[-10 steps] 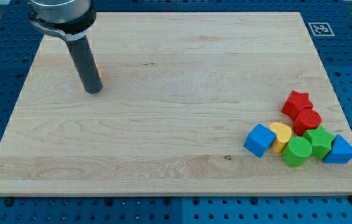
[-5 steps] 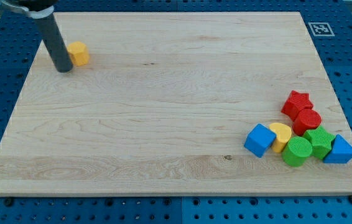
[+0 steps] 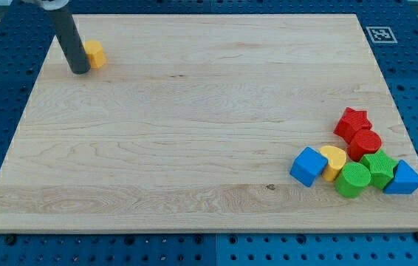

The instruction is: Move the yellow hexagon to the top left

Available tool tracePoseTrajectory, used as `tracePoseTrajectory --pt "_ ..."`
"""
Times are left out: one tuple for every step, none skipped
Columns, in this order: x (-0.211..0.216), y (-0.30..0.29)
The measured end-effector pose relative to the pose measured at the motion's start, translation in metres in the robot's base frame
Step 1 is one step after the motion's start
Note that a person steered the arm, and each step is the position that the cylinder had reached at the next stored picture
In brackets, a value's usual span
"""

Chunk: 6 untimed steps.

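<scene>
The yellow hexagon (image 3: 94, 54) lies on the wooden board (image 3: 194, 125) near its top left corner. My dark rod comes down from the view's top left, and my tip (image 3: 80, 71) rests on the board just left of and slightly below the hexagon, touching or almost touching its left side. The rod hides a sliver of the hexagon's left edge.
A cluster of blocks sits at the view's lower right: a red star (image 3: 352, 121), a red cylinder (image 3: 365, 143), a blue cube (image 3: 309, 165), a yellow half-round block (image 3: 334, 159), a green cylinder (image 3: 353, 179), a green block (image 3: 379, 167) and a blue triangle (image 3: 405, 179). A printed marker (image 3: 379, 34) sits at the board's top right corner.
My tip moved up and to the left, from below the hexagon to its left side. The yellow hexagon has slid up and left toward the corner.
</scene>
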State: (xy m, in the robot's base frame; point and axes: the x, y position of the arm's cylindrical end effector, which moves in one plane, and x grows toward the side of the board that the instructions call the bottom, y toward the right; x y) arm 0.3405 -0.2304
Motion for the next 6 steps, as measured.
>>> tracePoseTrajectory --pt "-0.005 -0.002" --pt "-0.005 -0.002" --pt "-0.005 -0.001" --pt "0.003 0.005" --pt "0.008 0.012" --pt "0.005 0.012"
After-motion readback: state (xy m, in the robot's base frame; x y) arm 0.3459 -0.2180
